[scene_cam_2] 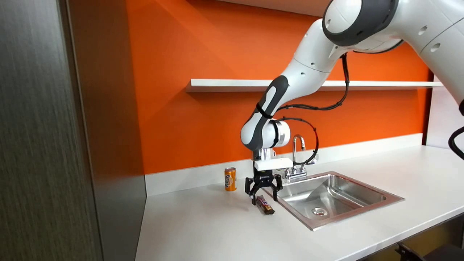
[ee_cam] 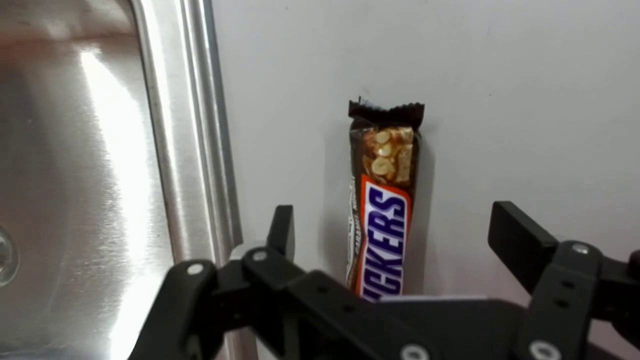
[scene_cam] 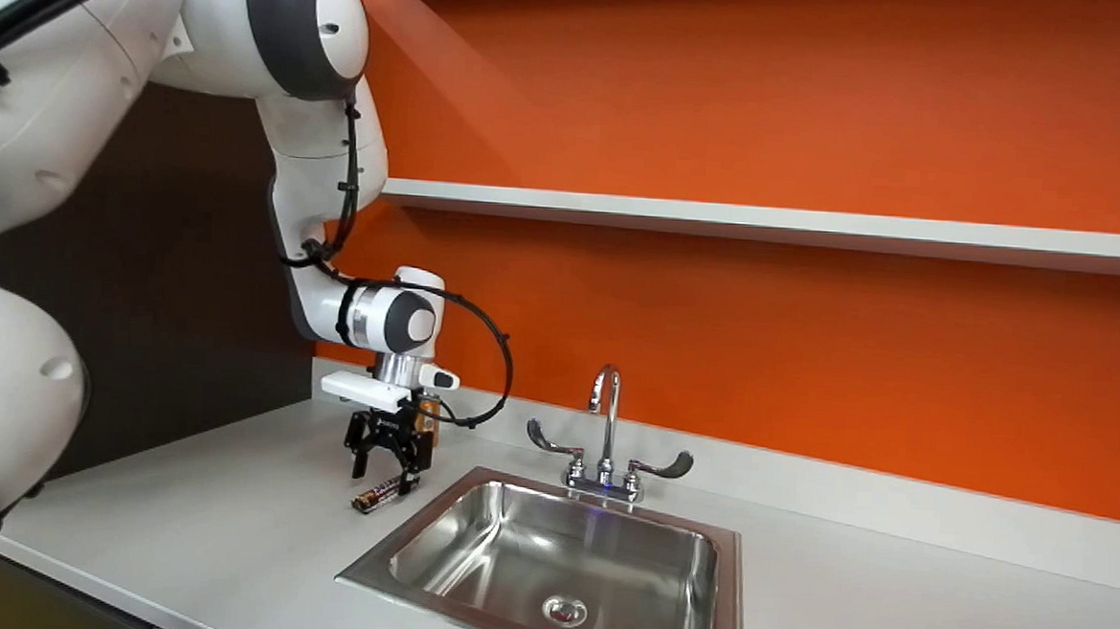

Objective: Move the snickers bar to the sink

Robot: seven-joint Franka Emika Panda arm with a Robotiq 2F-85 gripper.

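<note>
The snickers bar is a small dark brown wrapped bar lying flat on the counter beside the sink. It shows in both exterior views [scene_cam: 375, 496] [scene_cam_2: 266, 207] and in the wrist view [ee_cam: 384, 215], where its lower end is hidden behind the gripper. My gripper [scene_cam: 383, 479] [scene_cam_2: 264, 200] [ee_cam: 391, 222] is open and points down over the bar. One finger is on each side of the bar, with a gap on both sides. The sink [scene_cam: 642, 578] [scene_cam_2: 344, 204] is a rectangular steel basin; its rim also shows at the left of the wrist view [ee_cam: 185, 125].
An orange can [scene_cam_2: 230, 179] stands near the back wall, partly hidden behind the gripper in an exterior view [scene_cam: 428, 423]. A chrome faucet [scene_cam: 608, 432] with two handles rises at the sink's back edge. A white shelf [scene_cam: 776, 216] runs along the orange wall. A dark panel [scene_cam_2: 105, 145] bounds the counter.
</note>
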